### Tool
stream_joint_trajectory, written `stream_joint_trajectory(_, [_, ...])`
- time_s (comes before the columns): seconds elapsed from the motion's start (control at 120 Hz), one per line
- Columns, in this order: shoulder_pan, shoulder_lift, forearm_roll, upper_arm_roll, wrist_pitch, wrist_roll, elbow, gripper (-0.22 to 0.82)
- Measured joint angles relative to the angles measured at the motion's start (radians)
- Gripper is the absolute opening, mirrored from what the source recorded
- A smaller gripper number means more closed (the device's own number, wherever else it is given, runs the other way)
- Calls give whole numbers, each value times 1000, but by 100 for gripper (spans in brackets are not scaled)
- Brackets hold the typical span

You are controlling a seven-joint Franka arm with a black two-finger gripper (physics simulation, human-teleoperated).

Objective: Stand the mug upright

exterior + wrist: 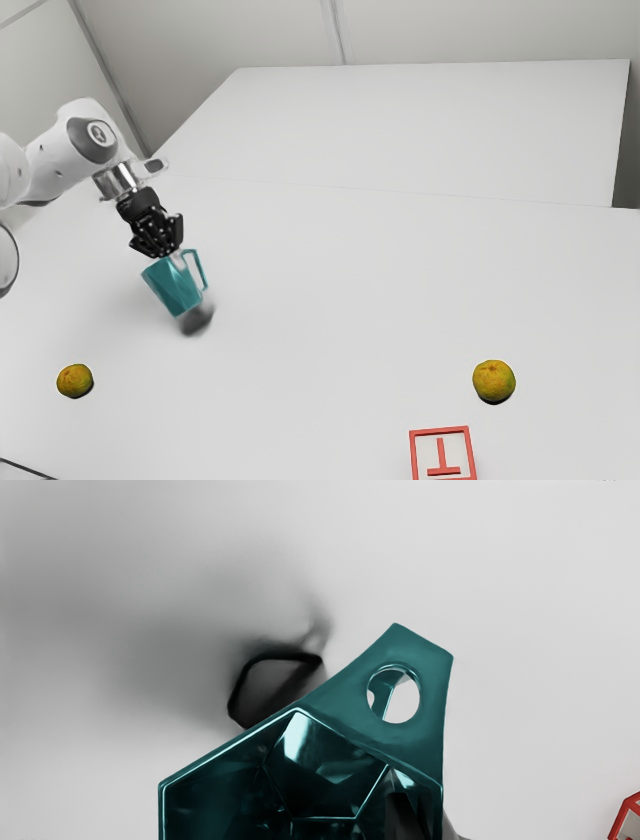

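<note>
The gripper (177,256) is at the exterior view's left, pointing down at the rim of the teal mug (174,287). The mug hangs tilted, its open end toward the hand and its handle toward the exterior view's right; a dark shadow lies close beneath its base. In the wrist view the gripper (429,807) has one finger inside the mug (395,745) and the other outside, with the wall near the handle pinched between them. The six-sided opening faces the camera, and the handle's hole is visible.
An orange-green fruit (75,380) lies on the white table (330,330) in front of the mug, at the exterior view's lower left. Another fruit (494,381) is at the lower right, near a red-framed square (442,433), whose corner (622,815) also appears in the wrist view.
</note>
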Motion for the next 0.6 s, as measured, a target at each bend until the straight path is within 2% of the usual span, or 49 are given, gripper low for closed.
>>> stream_joint_trajectory(0.167, [-78,-72,161,-47,107,-54,-38,-18])
stream_joint_trajectory(0.333, [-120,-160,244,-93,247,-129,-166,-18])
stream_joint_trajectory(0.6, [-143,-175,273,-149,399,-285,-255,-18])
